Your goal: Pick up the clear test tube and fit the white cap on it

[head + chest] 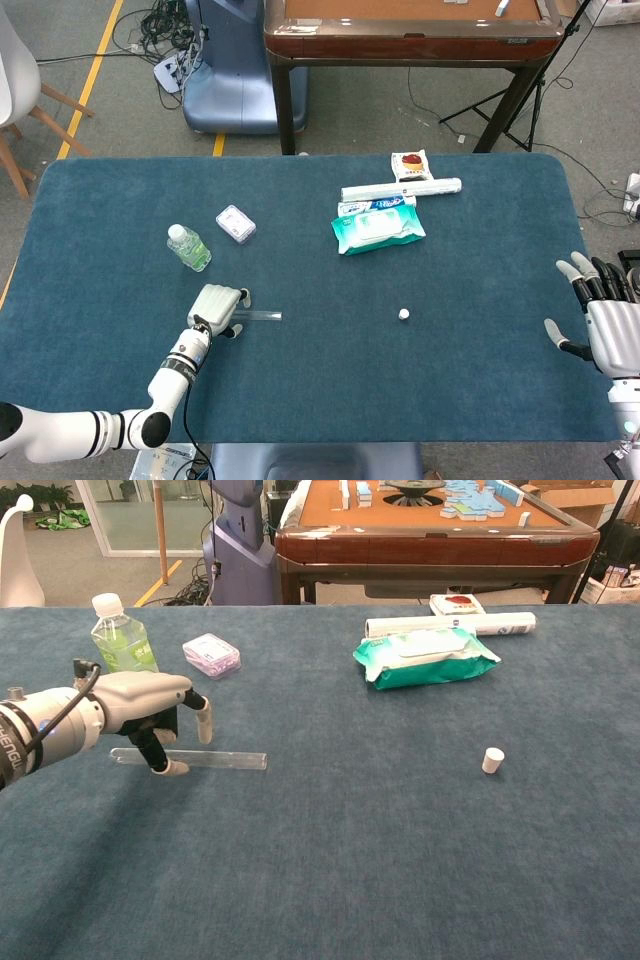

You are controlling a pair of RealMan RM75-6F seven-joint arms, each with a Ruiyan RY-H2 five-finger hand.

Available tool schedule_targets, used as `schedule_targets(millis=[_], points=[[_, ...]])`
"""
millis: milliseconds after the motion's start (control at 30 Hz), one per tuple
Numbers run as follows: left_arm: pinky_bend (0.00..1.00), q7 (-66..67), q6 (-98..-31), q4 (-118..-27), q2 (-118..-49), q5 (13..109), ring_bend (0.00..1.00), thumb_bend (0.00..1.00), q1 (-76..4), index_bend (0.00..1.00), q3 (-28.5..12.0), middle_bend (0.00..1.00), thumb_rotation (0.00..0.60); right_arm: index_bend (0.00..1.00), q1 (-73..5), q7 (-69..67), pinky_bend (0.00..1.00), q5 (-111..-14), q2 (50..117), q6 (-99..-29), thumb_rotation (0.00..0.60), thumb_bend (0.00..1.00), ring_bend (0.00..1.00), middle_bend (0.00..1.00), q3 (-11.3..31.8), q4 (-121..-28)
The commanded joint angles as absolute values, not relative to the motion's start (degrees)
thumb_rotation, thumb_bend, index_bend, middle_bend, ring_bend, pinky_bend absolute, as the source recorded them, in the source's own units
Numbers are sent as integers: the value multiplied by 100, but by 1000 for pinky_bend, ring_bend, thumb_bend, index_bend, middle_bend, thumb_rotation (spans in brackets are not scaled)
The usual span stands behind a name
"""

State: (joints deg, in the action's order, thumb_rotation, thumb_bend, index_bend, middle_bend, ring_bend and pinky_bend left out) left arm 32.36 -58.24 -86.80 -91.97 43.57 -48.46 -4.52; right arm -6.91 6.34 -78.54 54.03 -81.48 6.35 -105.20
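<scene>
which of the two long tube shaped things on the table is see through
The clear test tube by the left hand; the long roll behind the wipes pack is opaque white.

Left robot hand (216, 307) fingers down; right robot hand (600, 318) spread.

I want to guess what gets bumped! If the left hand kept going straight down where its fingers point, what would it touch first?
Most likely the clear test tube. The left hand hangs over its left part with fingers pointing down at it. Whether they already touch it is hard to tell. The table lies right beneath.
</scene>
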Motion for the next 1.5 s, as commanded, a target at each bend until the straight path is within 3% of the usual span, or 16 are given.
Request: schedule_targets(millis=[33, 967, 1500], points=[[1000, 3318, -5805, -8595, -9289, 4299, 1000, 247, -4879, 419, -501, 1000, 600, 128, -685, 615, 9, -7857, 5404, -8145, 600, 302, 0, 84, 630, -10505], [1000, 3499, -5602, -8300, -9458, 4003, 1000, 262, -4899, 475, -713, 1000, 600, 127, -600, 573, 9, -7845, 5368, -8205, 600, 301, 0, 84, 614, -10496], [1000, 3556, -5525, -8237, -9462, 3916, 1000, 322, -4914, 497, -733, 1000, 600, 118, -593, 598, 10, -7834, 5362, -8202, 600, 302, 0, 84, 621, -10510]])
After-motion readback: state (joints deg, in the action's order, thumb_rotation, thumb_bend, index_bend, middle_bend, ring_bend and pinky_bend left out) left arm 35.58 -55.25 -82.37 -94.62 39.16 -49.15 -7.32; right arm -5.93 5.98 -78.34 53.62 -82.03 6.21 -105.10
